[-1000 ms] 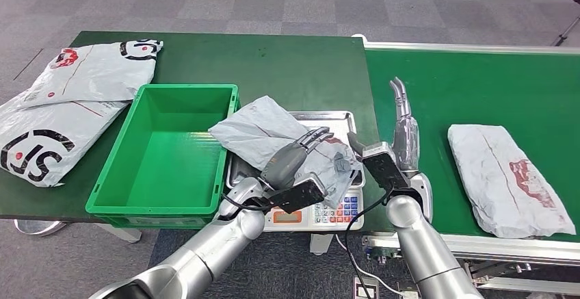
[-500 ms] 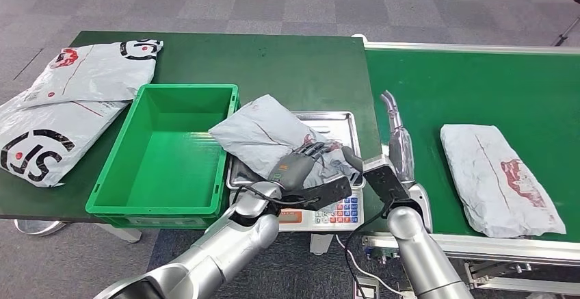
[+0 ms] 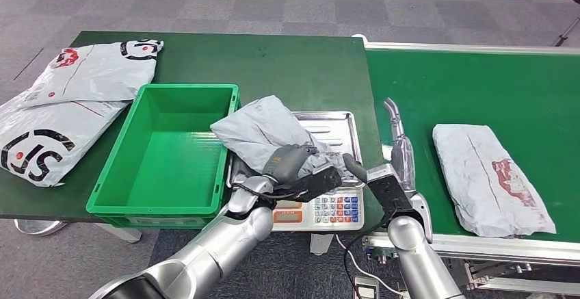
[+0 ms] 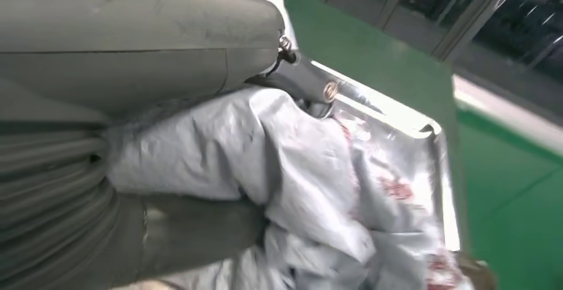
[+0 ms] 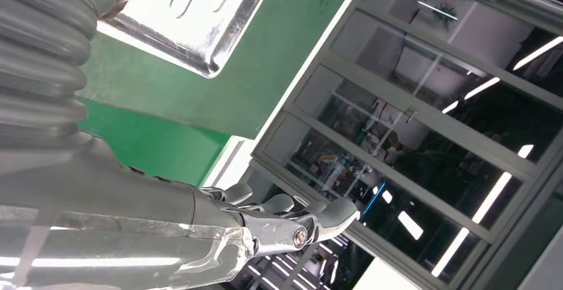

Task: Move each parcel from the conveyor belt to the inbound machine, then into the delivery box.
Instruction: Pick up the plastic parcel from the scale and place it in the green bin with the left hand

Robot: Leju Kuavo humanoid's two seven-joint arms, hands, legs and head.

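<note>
The left hand point(image 3: 291, 164) lies on the near end of a crumpled grey parcel point(image 3: 270, 131), its fingers curled down into the wrapping and gripping it; the left wrist view shows the same hold, the thumb and the darker fingers point(image 4: 199, 227) pressed into folds of grey plastic marked with red print. The parcel rests across the steel tray point(image 3: 338, 124) of the weighing scale point(image 3: 328, 210), which serves as the inbound machine; its far left corner overhangs the rim of the green delivery box point(image 3: 164, 206), which stands just beside the scale on the dark green table point(image 3: 294, 66). The right hand point(image 3: 400, 145) is held upright at the edge of the conveyor belt point(image 3: 479, 87), just right of the scale; its fingers are straight and extended and it holds nothing; it touches neither parcel. A second grey parcel point(image 3: 489, 176) with a red mark lies flat on the belt, well apart from the right hand. Two large printed mail bags point(image 3: 61, 107) lie overlapping on the table's left end, beside the box.
</note>
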